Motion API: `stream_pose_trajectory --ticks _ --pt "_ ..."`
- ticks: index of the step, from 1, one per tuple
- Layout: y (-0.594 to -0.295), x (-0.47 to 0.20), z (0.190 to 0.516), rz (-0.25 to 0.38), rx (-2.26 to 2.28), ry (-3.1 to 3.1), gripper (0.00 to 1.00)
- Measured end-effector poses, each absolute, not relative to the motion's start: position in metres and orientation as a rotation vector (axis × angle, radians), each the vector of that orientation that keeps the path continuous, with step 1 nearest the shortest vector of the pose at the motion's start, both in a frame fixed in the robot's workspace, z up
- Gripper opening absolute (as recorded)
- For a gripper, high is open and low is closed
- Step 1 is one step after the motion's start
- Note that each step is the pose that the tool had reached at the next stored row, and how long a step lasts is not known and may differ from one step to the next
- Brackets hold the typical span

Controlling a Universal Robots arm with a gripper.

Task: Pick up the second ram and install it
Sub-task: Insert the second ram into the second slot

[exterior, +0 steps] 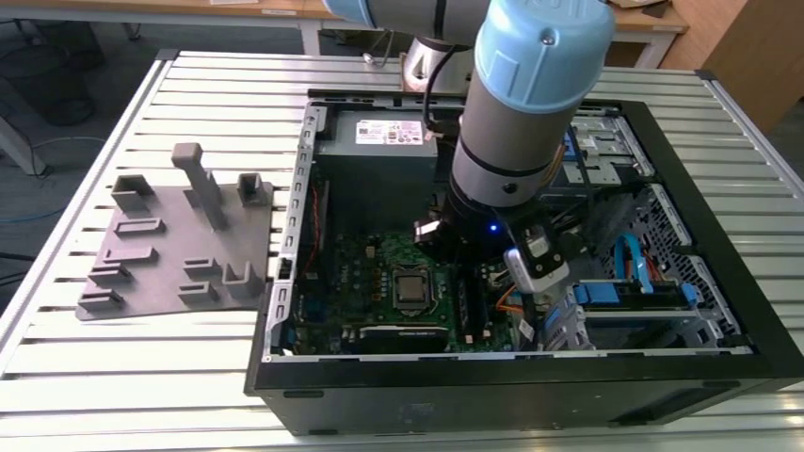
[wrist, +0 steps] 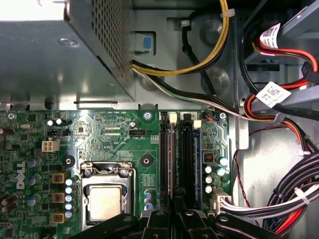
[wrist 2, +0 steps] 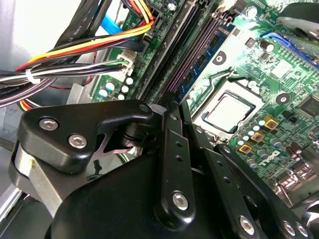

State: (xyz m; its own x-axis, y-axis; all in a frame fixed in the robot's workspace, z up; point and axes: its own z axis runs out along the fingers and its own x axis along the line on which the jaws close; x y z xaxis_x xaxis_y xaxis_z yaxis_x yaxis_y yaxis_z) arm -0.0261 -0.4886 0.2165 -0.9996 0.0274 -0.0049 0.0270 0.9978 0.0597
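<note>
The claw's black linkage (wrist: pixel 177 209) fills the near edge of both wrist views, its jaws drawn almost together over the memory slots (wrist: pixel 185 154) of the motherboard (wrist: pixel 114 134), and they appear to pinch a thin board seen edge-on, judged to be the second ram (wrist: pixel 173 159). That board runs straight out from between the fingertips, its long axis in line with the slots, so the ram lies directly under and ahead of the claw, with the processor socket (wrist: pixel 105 201) off to one side
</note>
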Motion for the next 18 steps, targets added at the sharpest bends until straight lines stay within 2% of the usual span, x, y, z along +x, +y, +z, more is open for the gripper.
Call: stream_pose_trajectory --ticks 18 --pt "-0.4904 -0.0251 0.2166 0.08 0.057 3.134 0.14"
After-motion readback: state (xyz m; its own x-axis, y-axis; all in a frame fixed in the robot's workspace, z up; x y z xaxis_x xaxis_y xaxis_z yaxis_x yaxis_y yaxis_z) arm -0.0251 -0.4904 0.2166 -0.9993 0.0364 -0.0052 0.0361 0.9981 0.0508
